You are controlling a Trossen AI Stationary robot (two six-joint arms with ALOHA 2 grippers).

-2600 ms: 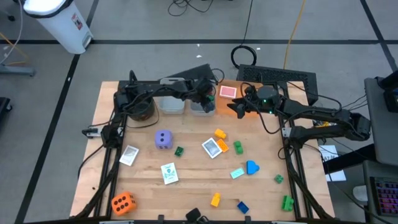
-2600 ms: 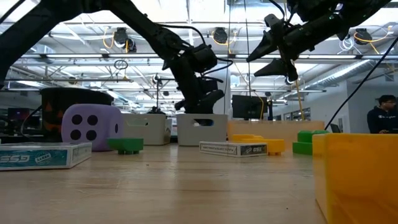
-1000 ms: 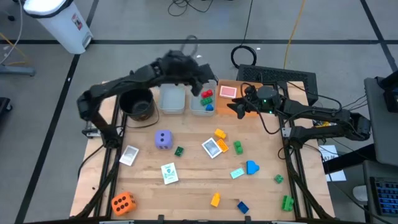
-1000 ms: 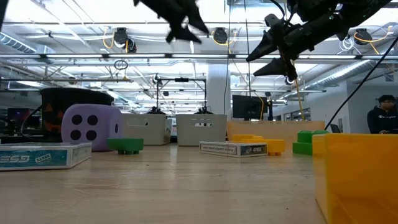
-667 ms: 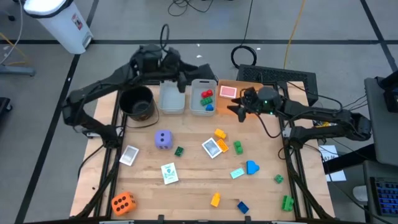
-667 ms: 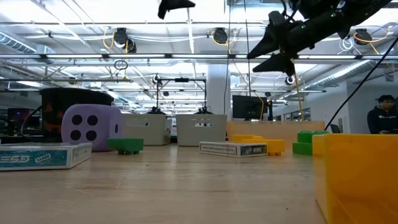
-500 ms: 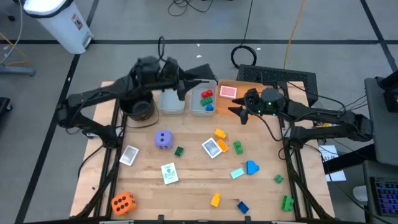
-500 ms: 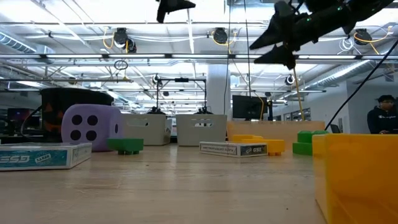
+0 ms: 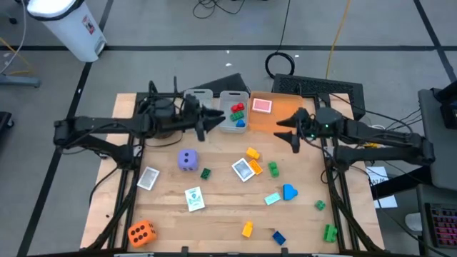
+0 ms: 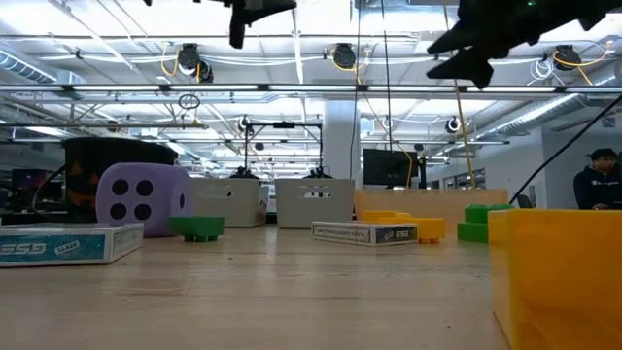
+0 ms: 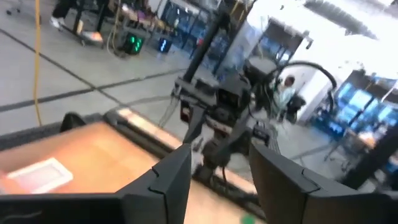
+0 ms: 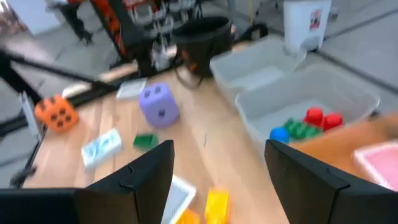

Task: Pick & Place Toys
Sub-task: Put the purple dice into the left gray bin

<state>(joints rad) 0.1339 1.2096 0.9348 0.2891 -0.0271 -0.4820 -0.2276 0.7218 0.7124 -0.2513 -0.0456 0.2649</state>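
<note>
Currently both hands, left [image 9: 208, 123] and right [image 9: 287, 128], hang open and empty above the surface while toys like the purple die [image 9: 187, 159] lie scattered below, so a rushed descent risks knocking neighbours.

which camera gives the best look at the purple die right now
The high view: the purple die sits unobstructed on the table, between scattered cards. The low view shows two dotted faces, one at a slant; the right wrist view shows it blurred; the left wrist view misses it.
</note>
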